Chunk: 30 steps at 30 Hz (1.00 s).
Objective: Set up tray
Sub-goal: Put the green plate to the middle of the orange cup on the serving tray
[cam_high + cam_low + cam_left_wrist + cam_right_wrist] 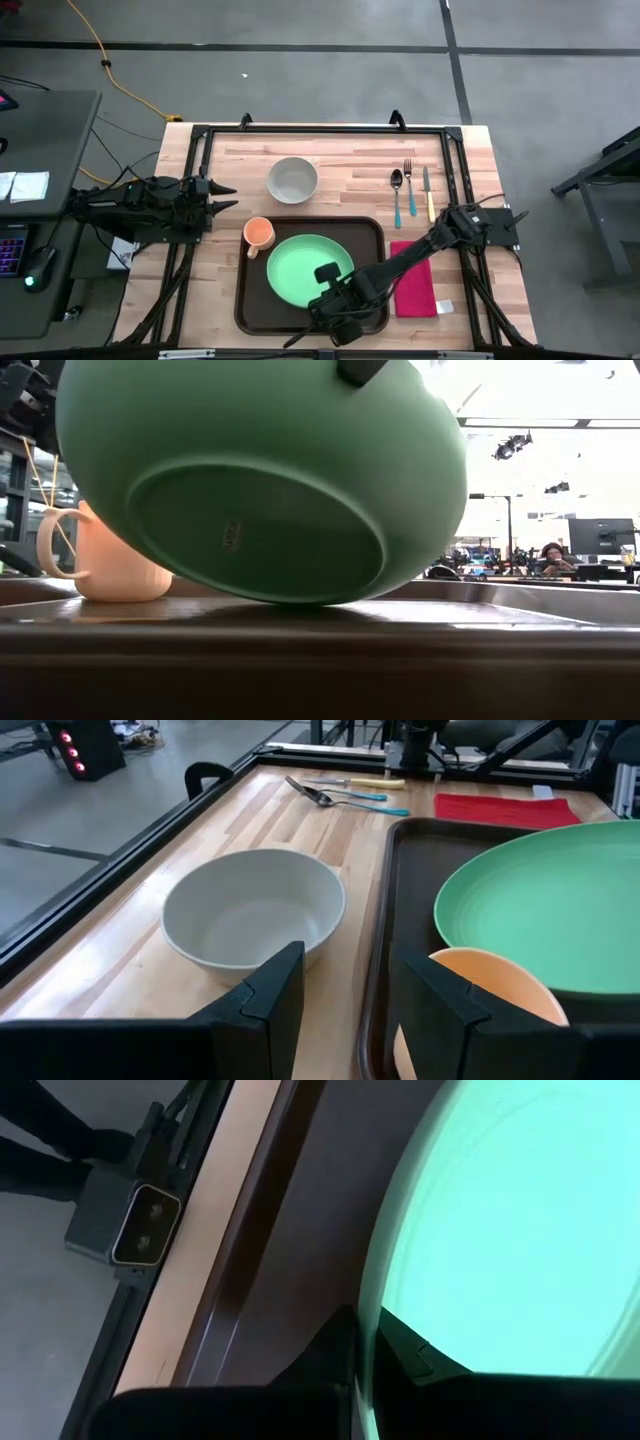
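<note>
The right gripper point(335, 305) pinches the green plate's point(305, 268) near rim, tilting it over the tray point(372, 232) at the table's front edge for placement; the left gripper point(225, 197) waits, jaws spread.

Overhead; table-level; two wrist close-ups

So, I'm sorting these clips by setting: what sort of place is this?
Most likely a robotics lab or workshop, not a dining room. The wooden table stands on a bare concrete floor with a yellow cable trailing across it, and the low view shows ceiling spotlights and a person at monitors behind.
</note>
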### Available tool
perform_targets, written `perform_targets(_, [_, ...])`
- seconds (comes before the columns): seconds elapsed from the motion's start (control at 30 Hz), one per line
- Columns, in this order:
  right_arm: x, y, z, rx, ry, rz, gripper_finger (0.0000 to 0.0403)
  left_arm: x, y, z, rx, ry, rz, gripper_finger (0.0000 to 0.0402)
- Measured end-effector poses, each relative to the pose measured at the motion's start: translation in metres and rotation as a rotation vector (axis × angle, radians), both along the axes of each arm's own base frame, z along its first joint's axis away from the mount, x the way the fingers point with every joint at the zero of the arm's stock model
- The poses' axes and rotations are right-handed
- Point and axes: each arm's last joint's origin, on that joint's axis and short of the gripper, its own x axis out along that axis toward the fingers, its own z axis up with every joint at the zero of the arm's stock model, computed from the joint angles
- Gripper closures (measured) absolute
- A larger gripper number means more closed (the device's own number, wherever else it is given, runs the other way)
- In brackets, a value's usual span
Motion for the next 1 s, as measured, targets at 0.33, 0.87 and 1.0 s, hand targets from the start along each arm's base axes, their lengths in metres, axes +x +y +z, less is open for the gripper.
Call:
perform_targets(0.33, [0.004, -0.002, 0.000, 0.030, -0.009, -0.007, 0.0403, 0.000, 0.000, 0.000, -0.002, 0.000, -0.006, 0.0222])
perform_targets(0.87, [0.015, -0.004, -0.016, 0.075, 0.012, -0.003, 0.0403, 0.000, 0.000, 0.000, -0.002, 0.000, -0.008, 0.0222])
perform_targets(1.0, [0.016, -0.006, -0.019, 0.083, 0.022, -0.003, 0.0403, 0.000, 0.000, 0.000, -0.003, 0.000, -0.009, 0.0222])
